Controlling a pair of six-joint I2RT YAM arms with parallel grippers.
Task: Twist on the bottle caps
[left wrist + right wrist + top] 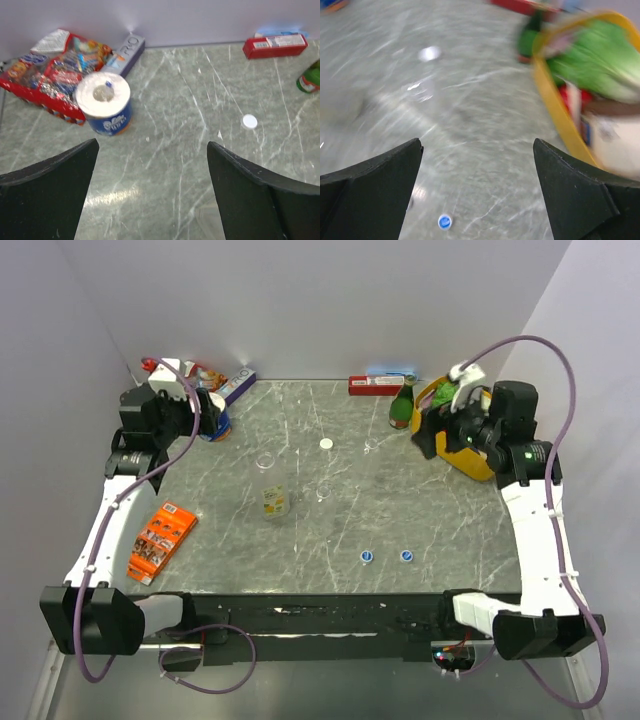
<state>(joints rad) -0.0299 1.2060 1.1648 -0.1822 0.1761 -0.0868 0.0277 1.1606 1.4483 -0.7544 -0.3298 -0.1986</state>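
— Down by the near edge, right of centre, lie two blue caps (367, 556); the right gripper (478, 145), wide and empty, is nearer.
— The left gripper (152, 145)?
— Wide too; the white cap (249, 121) ahead-right, bottles (274, 500) mid-table.

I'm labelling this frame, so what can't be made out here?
Right wrist view: motion blur smears what sits in the yellow container.
Left wrist view: the green bottle is cut off by the right edge.
Top view: the clear bottles are too small to show their threads.
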